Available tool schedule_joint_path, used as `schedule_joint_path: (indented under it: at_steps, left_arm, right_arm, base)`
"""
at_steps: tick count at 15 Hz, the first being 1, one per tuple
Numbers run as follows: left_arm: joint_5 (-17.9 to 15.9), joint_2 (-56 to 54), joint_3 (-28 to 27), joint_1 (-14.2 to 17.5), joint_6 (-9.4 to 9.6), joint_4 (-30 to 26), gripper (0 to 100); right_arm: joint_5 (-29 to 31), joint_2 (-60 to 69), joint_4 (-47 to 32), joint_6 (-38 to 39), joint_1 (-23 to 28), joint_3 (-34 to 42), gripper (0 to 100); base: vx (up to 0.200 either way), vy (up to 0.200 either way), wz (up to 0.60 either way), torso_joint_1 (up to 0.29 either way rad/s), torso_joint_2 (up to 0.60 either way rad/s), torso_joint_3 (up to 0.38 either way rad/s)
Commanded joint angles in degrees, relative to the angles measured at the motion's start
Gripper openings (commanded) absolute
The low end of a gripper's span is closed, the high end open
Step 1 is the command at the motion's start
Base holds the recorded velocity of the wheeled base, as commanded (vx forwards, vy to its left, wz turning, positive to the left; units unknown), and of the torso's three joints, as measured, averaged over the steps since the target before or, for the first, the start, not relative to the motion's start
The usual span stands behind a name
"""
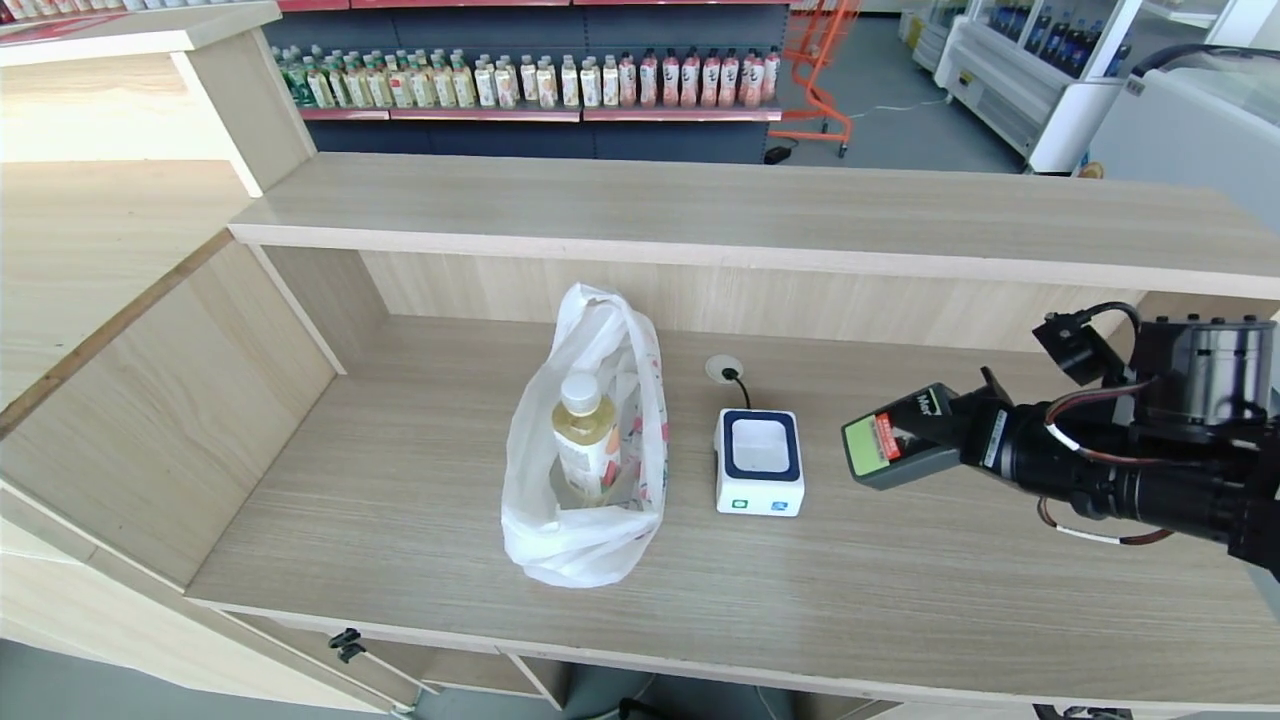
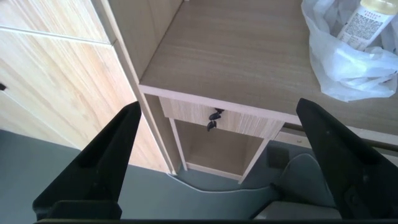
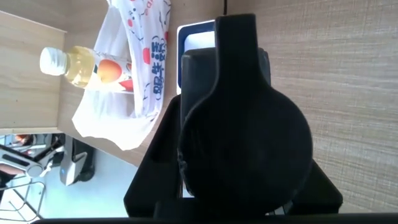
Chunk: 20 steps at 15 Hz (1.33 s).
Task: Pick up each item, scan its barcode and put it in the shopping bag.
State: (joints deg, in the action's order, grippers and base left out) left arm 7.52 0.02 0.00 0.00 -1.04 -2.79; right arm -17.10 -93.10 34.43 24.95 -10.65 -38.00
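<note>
- On the counter (image 1: 400,520), to the right of the scanner (image 1: 760,462), we are holding a small dark box (image 1: 890,440) in the air with the right gripper (image 1: 960,428). Its jaws are clamped on the box's rear end, and the green-and-red label is pointing toward the scanner.
- We are gripping the box at one end only. In our judgement, a quick wrist turn is risking a slip or a twist in the jaws.
- We cannot tell where the barcode is sitting. If it is not turning down to the scanner's upward window, the scan is likely failing.
- We are working close to the scanner, which is standing just beside the shopping bag (image 1: 585,540). A low pass of the arm is risking a knock to the scanner or a pull on its cable (image 1: 735,385).
- We are dealing with a thin, slack bag that has nothing steadying it. A bottle (image 1: 585,430) is already standing upright inside it. A box dropped from too high is risking tipping the bottle, catching the bag's rim or folding the mouth shut.
- We are carrying the left gripper (image 2: 219,109) high, off the counter's front edge, with its fingers apart and holding nothing. From there it is not helping to hold the bag open.
</note>
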Motion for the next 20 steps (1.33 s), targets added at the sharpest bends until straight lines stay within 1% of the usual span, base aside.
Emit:
schedule_joint_path:
  at_steps: [1, 3, 6, 11, 20]
  left_arm:
    - [0.0, 0.0, 0.0, 0.0, -0.02, 0.0, 100]
    - [0.0, 0.0, 0.0, 0.0, -0.02, 0.0, 100]
    - [0.0, 0.0, 0.0, 0.0, -0.02, 0.0, 100]
    - [0.0, 0.0, 0.0, 0.0, -0.02, 0.0, 100]
    - [0.0, 0.1, 0.0, 0.0, -0.02, 0.0, 100]
  right_arm:
    - [0.0, -4.7, 1.3, 0.0, -1.7, -0.8, 0]
    - [-0.3, -6.8, 2.6, 0.0, -2.9, -1.8, 0]
    - [0.0, -12.5, 3.8, -0.1, -4.7, -5.7, 0]
    - [0.1, -17.7, 3.8, -0.1, -5.1, -10.6, 0]
    - [0.2, -24.6, 3.8, 0.1, -8.3, -17.6, 0]
  base:
    - [0.000, 0.000, 0.00, 0.000, 0.00, 0.000]
    - [0.000, 0.000, 0.00, 0.000, 0.00, 0.000]
    - [0.000, 0.000, 0.00, 0.000, 0.00, 0.000]
    - [0.000, 0.000, 0.00, 0.000, 0.00, 0.000]
    - [0.000, 0.000, 0.00, 0.000, 0.00, 0.000]
